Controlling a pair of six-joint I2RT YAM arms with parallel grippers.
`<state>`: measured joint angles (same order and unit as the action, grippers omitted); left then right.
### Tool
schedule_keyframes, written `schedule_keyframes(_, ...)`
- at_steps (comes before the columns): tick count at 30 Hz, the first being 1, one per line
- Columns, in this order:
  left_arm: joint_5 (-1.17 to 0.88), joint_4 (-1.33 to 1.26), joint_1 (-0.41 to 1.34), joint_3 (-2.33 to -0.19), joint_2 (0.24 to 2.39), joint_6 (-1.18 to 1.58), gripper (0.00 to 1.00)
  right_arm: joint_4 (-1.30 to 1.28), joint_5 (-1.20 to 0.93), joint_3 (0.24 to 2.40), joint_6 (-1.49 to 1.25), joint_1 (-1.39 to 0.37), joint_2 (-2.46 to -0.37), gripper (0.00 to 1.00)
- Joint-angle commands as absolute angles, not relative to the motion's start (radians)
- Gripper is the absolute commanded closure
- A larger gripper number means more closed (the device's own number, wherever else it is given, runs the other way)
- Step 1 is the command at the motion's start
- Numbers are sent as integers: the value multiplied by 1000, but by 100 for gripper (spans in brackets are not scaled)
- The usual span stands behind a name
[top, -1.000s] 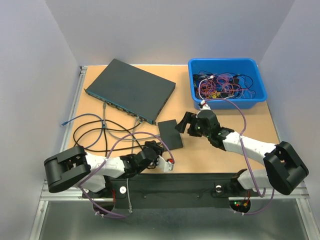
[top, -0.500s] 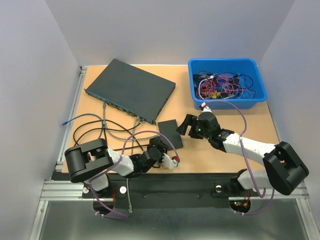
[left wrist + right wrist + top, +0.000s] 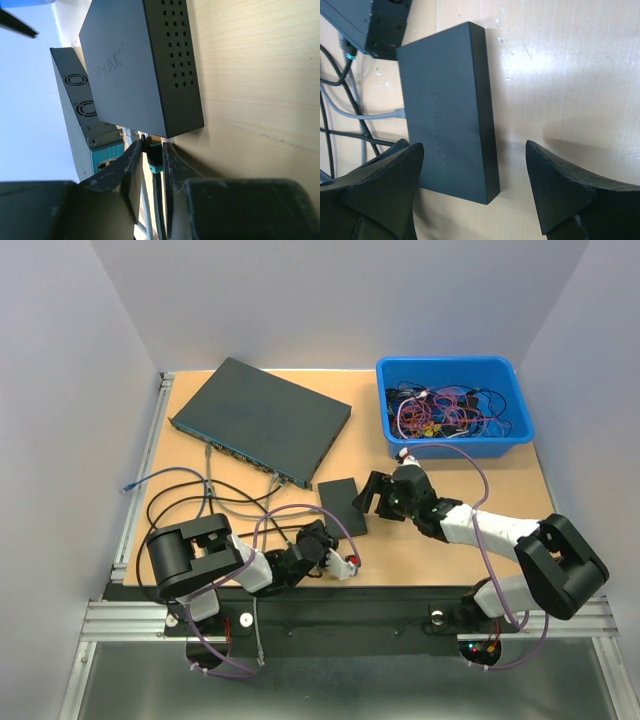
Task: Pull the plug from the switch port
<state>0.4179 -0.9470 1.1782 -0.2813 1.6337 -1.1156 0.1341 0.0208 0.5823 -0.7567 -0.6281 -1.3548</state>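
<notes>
The small black switch lies flat near the table's middle; it also shows in the left wrist view and the right wrist view. My left gripper is at its near-left end, low over the table. In the left wrist view the left gripper is shut on a black plug with a teal collar, whose tip sits against the switch's edge. Its black cable runs back between the fingers. My right gripper is open at the switch's right side. In the right wrist view the right gripper straddles the switch's near corner without touching it.
A large dark network switch with a teal port face lies at the back left, with grey, black and blue cables looping in front of it. A blue bin holding tangled wires stands at the back right.
My left arm has swung its elbow to the right and moved the gripper a little that way. The right gripper has hardly moved sideways.
</notes>
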Motion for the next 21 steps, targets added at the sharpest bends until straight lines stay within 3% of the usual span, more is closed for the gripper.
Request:
schedule_keyframes(1,382,-903,1183,-265,1637,-1068,100,179,26,600,-764,-634,-1382,13)
schedule_keyframes(11,209,-836,1062,-256,1430,-1023,100,190,-38,607,-750,-634,-1431,14)
schedule_keyframes(16,141,-804,1031,-253,1407,-1020,100,181,-29,678,-695,-640,-1514,18)
schedule_keyframes(21,104,-804,983,-241,1358,-1029,100,167,-6,710,-675,-657,-1488,17)
